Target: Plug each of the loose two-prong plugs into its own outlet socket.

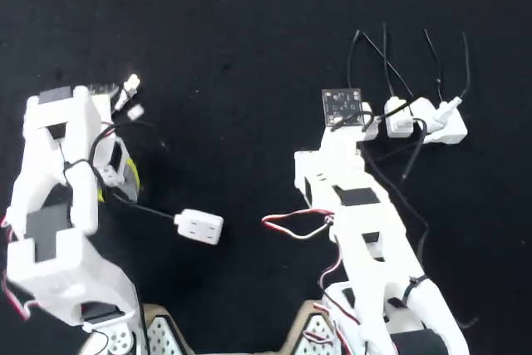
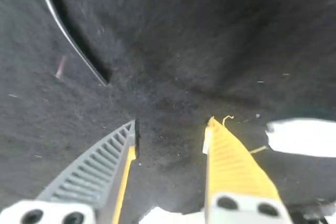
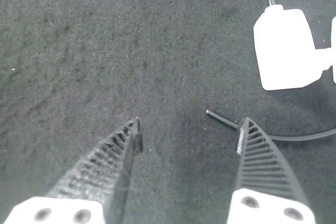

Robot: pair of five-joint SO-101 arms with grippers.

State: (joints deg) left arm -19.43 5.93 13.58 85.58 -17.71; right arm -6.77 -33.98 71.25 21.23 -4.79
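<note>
My left claw (image 2: pixel 170 129) hangs released near the left edge of the tabletop (image 1: pixel 249 39); my right claw (image 3: pixel 191 129), also released, is near a white plug (image 3: pixel 286 48).

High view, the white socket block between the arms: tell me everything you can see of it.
The socket block is a small white plastic-looking rectangle lying flat on the black cloth, dark slots on top, nothing plugged in. A black cable leaves its end toward the left arm. No gripper touches it.
</note>
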